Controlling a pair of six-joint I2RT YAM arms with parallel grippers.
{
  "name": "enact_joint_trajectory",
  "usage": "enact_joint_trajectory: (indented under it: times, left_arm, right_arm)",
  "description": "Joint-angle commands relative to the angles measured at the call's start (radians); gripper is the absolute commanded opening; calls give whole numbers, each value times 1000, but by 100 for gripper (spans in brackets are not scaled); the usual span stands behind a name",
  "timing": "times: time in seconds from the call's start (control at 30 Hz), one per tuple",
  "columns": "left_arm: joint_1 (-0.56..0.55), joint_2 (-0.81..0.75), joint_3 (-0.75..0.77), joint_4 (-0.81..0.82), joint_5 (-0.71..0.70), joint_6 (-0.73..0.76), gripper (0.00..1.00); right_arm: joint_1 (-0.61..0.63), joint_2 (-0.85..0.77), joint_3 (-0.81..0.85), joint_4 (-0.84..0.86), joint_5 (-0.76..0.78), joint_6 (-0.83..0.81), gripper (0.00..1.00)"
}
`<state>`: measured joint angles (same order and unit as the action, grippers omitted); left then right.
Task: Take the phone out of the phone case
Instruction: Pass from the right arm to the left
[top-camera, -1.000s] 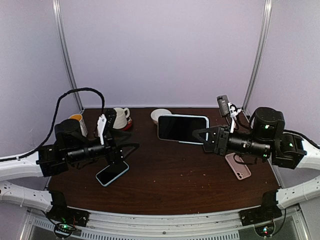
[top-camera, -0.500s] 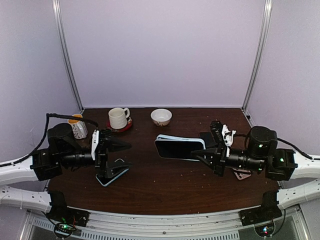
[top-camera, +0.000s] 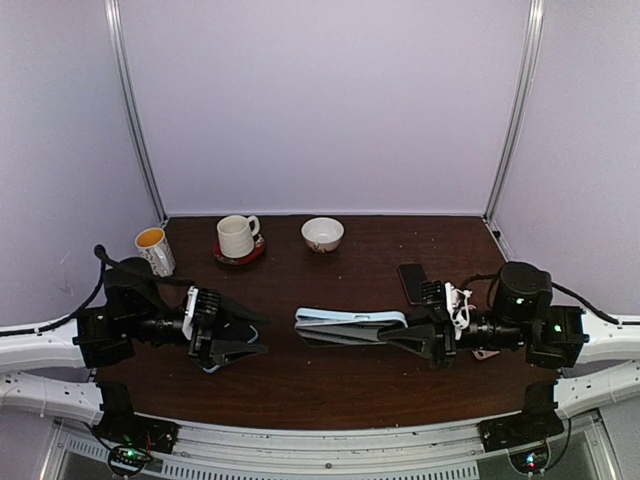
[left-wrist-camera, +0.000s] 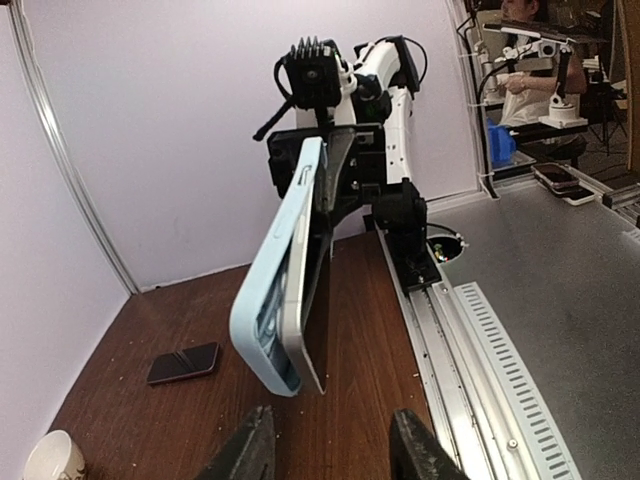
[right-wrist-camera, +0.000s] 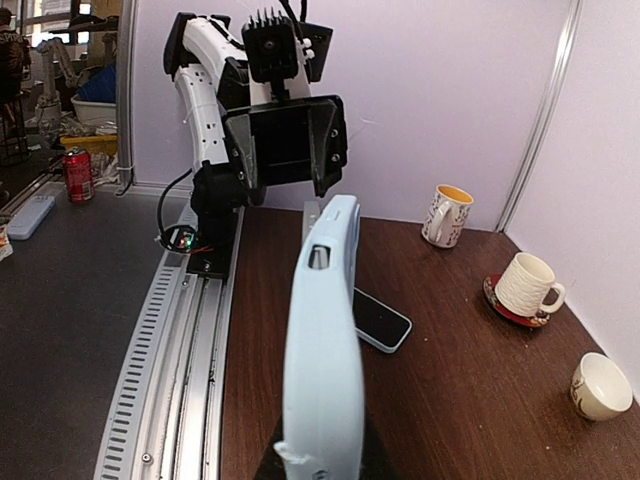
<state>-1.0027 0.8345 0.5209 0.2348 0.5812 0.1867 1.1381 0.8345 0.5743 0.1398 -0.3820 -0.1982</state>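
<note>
My right gripper is shut on one end of the light blue phone case and holds it edge-on above the table. In the left wrist view the dark phone sits in the case, and its near corner stands a little clear of the case lip. My left gripper points at the free end of the case, a short gap away. It is open, with nothing between its fingers. The right wrist view shows the narrow side of the case, which hides the right fingers.
A second phone in a blue case lies on the table below my left gripper. A bare dark phone lies by the right arm. At the back stand a mug with an orange inside, a white mug on a red coaster and a bowl.
The right arm has lowered the cased phone and turned it from screen-up to edge-on, towards the left arm. The left gripper has kept about the same height and narrowed its jaws.
</note>
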Motion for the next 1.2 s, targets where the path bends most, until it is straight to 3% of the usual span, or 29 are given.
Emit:
enact_joint_trajectory:
  times: [0.0,0.37,0.83,0.93,1.17]
  left_arm:
    - [-9,14,-22,151,84,-3,42]
    - [-70,58,-19,255,94,-36,33]
    - [-95,154,9,311,94,-49,34]
    - [-106,180,22,333,99,-50,37]
    - [-133,238,43,390,74,-51,56]
  right_arm:
    - [-1,-26,9,164,-80,-71,0]
    - [1,13,33,180,-127,-94,0]
    - [18,45,57,190,-165,-74,0]
    - [22,55,63,195,-169,-71,0]
    - [28,71,69,272,-183,-44,0]
